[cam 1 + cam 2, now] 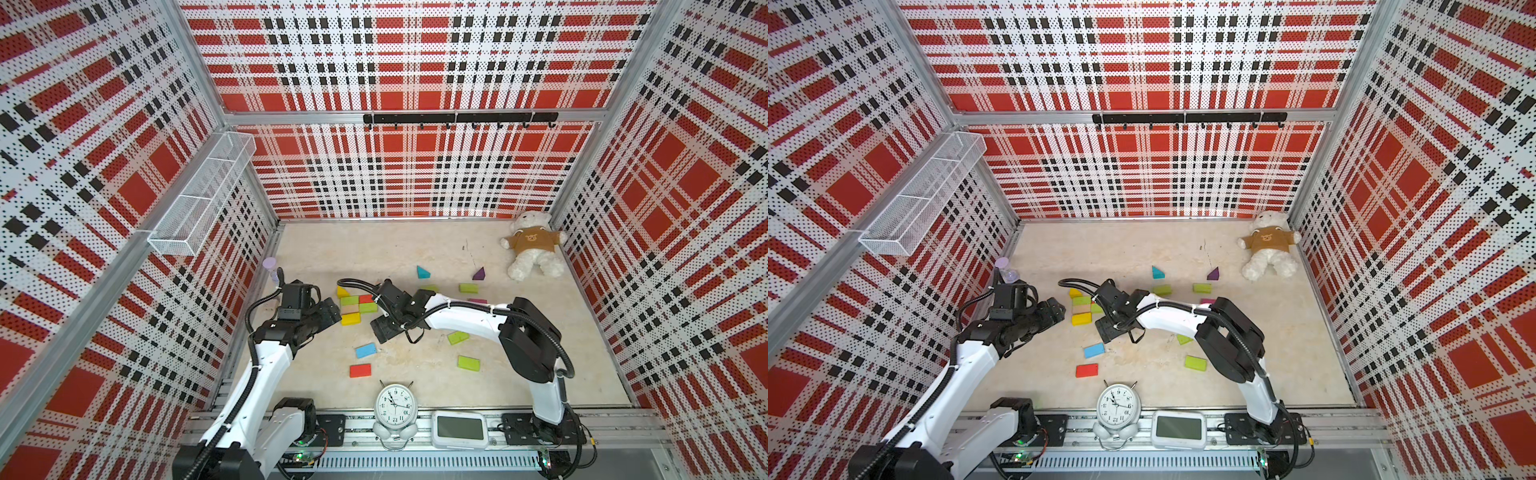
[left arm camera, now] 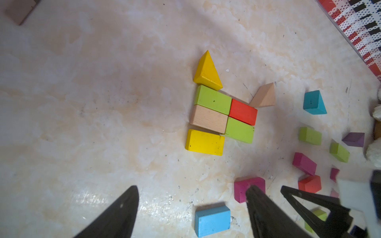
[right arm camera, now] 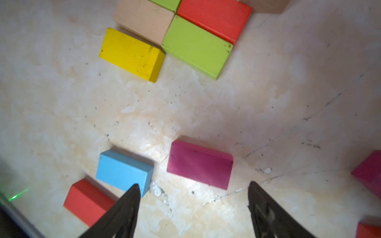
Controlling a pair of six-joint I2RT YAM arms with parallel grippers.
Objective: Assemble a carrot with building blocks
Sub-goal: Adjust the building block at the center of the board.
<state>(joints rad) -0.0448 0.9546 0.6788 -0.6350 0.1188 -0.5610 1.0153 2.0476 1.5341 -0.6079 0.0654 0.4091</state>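
Right arm (image 1: 1167, 318) cuts in just beside the yellow block (image 1: 1081, 318), hiding most of the red block (image 3: 214, 18) in a top view. On the right wrist view, that red block and the tan block (image 3: 144, 20) touching the yellow block run off the edge. Well apart from the yellow block, a brown piece (image 2: 18, 10) sits blurred and clipped.

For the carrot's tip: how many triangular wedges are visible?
4: yellow wedge against the lime block, tan wedge by the red block, teal wedge and purple wedge apart. More may be hidden.
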